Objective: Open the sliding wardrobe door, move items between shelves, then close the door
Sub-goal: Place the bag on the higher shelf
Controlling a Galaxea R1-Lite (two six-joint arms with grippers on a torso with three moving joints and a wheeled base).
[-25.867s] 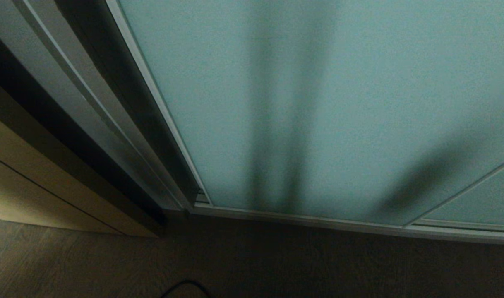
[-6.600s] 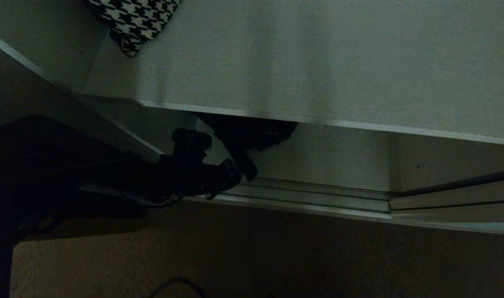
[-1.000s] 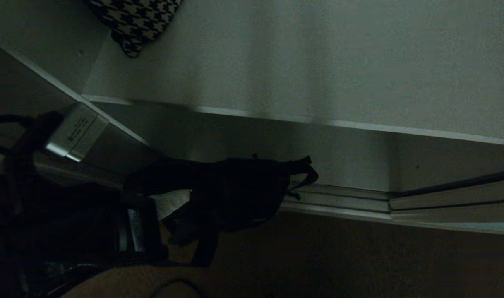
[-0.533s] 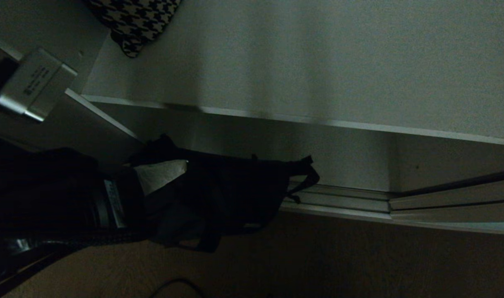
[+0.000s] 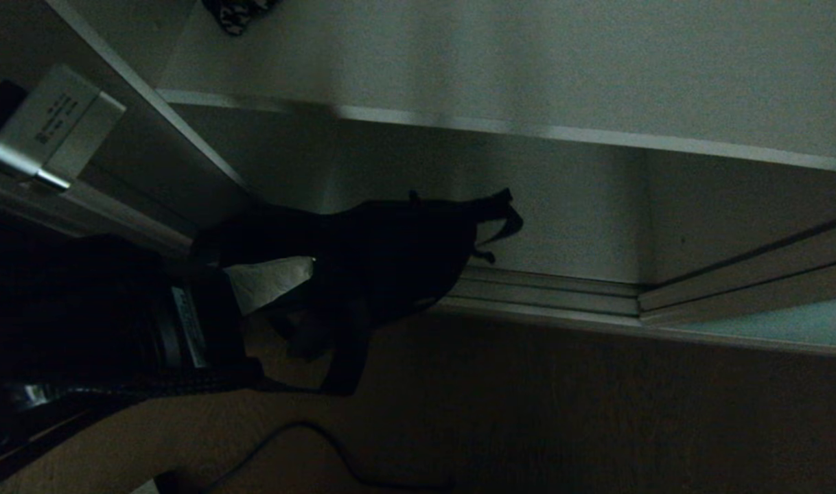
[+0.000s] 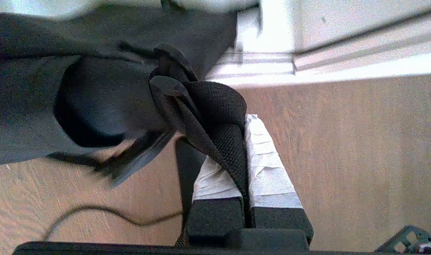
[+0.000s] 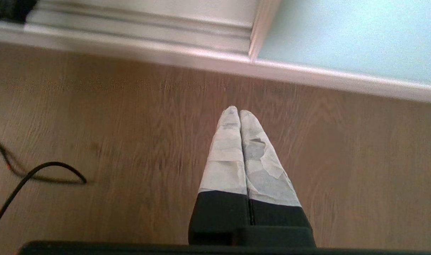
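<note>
- I am in the moving step: the door stands slid aside, so opening looks done, and one item is in transit.
- My left hand (image 6: 245, 141), its fingers wrapped in pale tape, is clamped narrow on a mesh-textured fold of the soft black fabric piece with dangling straps (image 6: 105, 81); the fold lies between the taped fingers and drapes over their tips.
- In the head view that black piece (image 5: 390, 261) hangs from the left hand (image 5: 281, 278) in front of the lower compartment, above the brown wood-grain floor (image 5: 596, 412), with a strap loop trailing below it.
- The broad pale grey-white upper shelf board (image 5: 528, 62) lies above and beyond the cloth; a corner of the black-and-white houndstooth cloth (image 5: 236, 14) sits at its far left.
- By my judgement the next move calls for lifting the bundle high enough that the straps pass the shelf's thin front edge, then carrying it over the board before releasing.
- The frosted pale blue-green glass sliding door (image 5: 768, 326) rests at the right, on the ridged silver floor track (image 5: 548, 295).
- My right hand (image 7: 239, 117) is parked over the floor, taped fingers pressed together, holding nothing.
</note>
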